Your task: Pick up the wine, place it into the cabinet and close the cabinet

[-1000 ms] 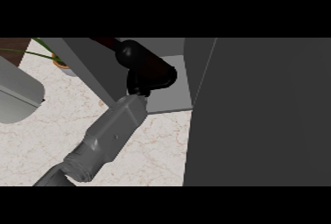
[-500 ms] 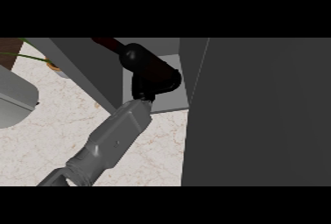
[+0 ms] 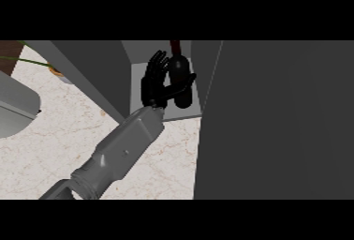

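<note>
A smooth grey forearm runs from the lower left up to the frame's upper middle, ending in a black left hand (image 3: 155, 84) with fingers straight and spread, thumb against the wine (image 3: 181, 79), a dark glossy bottle standing upright inside the flat grey cabinet (image 3: 276, 117). The pale marbled surface (image 3: 62, 140) lies below. A rounded grey appliance (image 3: 14, 105) sits at left.

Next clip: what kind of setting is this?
Most likely a kitchen: a pale stone-patterned counter, an open grey cabinet standing on it, and a dark wine bottle inside, beside the robot's open hand.
</note>
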Action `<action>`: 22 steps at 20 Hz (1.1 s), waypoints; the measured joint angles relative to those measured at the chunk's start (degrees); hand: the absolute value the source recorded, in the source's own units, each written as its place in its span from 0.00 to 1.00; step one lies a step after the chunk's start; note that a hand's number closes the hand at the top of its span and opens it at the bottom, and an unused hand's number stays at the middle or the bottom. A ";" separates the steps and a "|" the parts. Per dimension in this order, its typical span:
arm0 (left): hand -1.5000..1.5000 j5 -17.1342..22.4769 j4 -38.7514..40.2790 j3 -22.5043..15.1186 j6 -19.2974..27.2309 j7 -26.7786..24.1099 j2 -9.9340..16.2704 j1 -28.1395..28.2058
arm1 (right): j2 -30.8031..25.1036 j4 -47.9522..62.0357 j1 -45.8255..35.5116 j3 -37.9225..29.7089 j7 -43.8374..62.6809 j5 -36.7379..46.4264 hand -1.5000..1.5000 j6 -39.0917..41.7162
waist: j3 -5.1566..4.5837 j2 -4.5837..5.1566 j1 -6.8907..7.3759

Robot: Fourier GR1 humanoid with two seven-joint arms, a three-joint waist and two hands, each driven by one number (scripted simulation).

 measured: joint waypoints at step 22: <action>0.00 0.60 0.99 -10.43 6.45 -3.18 0.00 -4.75 | -0.16 2.03 -0.94 -0.70 -0.38 -0.06 0.00 0.05 | 0.05 -0.21 1.47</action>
